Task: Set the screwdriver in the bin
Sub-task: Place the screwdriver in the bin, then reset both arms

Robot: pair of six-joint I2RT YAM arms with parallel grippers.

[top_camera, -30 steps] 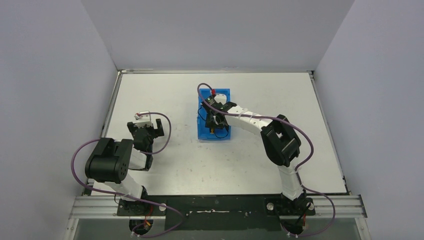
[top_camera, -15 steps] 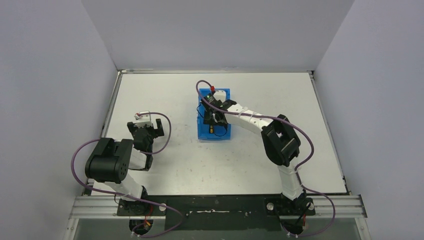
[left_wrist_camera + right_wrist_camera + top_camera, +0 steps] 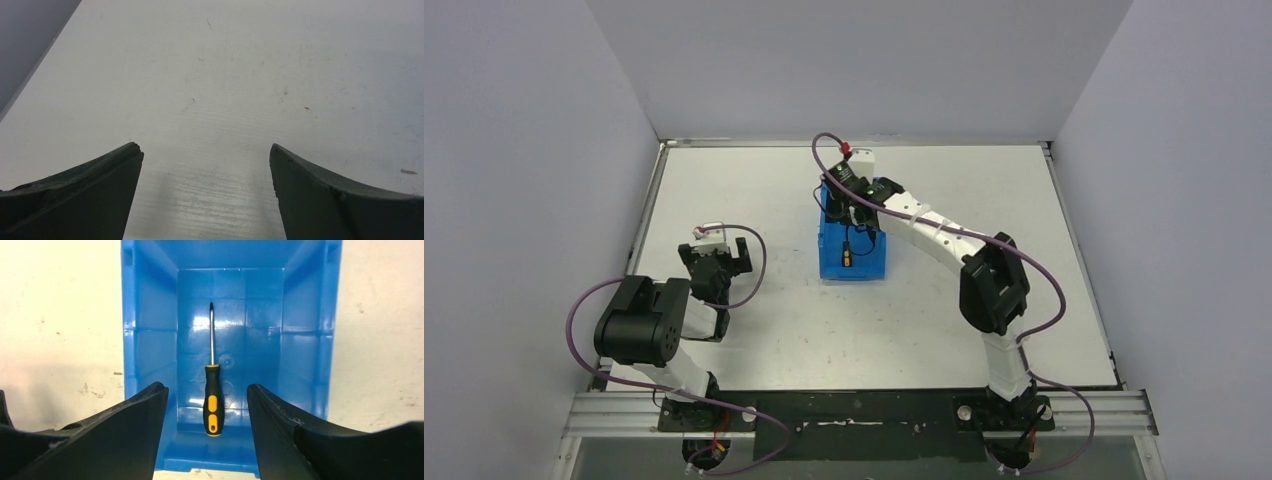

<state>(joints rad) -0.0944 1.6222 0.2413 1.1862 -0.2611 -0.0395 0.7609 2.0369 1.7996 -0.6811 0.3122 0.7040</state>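
- Screwdriver lies flat on the floor of the bin, along its length, touching neither side wall.
- Right tool hangs above the bin with its fingers apart and nothing between them. Both fingers are clear of the screwdriver.
- Left tool sits over bare worktop, fingers apart, empty, well away from the bin.
- My read: placement looks done. What's left, at most, is pulling the right arm clear of the bin.

White scuffed table, pale grey walls, aluminium rail at near edge
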